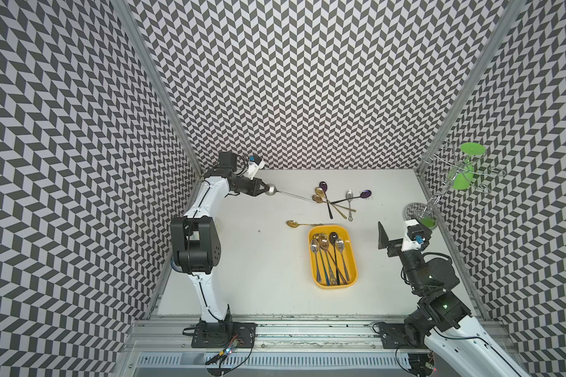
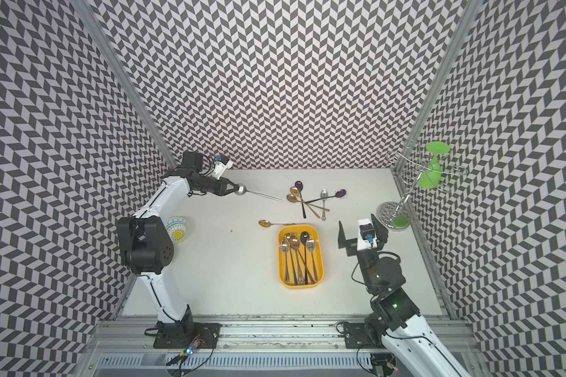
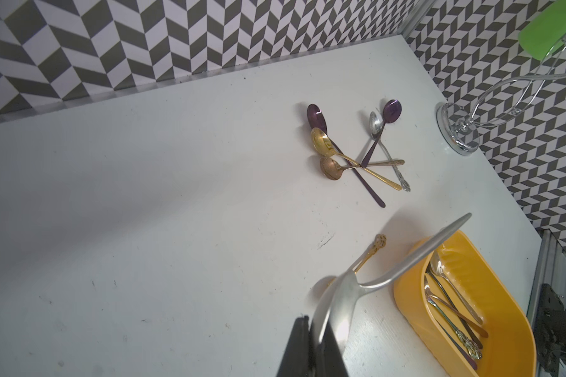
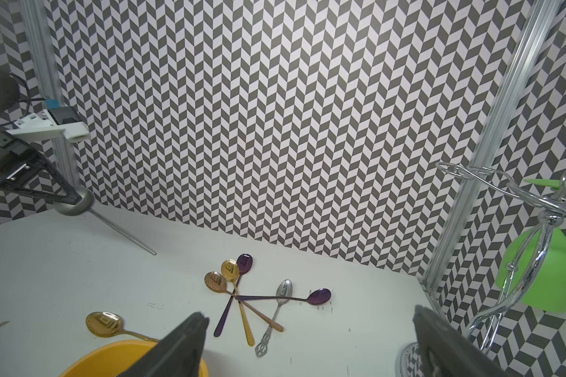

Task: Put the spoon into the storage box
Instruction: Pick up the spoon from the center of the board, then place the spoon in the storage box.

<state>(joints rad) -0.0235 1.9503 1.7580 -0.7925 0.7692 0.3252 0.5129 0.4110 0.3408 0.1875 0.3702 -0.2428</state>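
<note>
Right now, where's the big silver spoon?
In both top views the left gripper holds the spoon at far left, handle toward the spoon pile.

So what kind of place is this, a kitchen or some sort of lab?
Likely a robot lab test cell: chevron-patterned walls on aluminium framing, left arm and right arm bolted to a rail, spoons staged by a yellow tray.

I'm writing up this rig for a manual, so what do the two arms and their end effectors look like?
The left arm and right arm have white shells, bulky black joint housings and thin black cables alongside. The left end effector and right end effector have flat black fingers and a white camera mount with a blue connector. A green light glows on the right arm.
</note>
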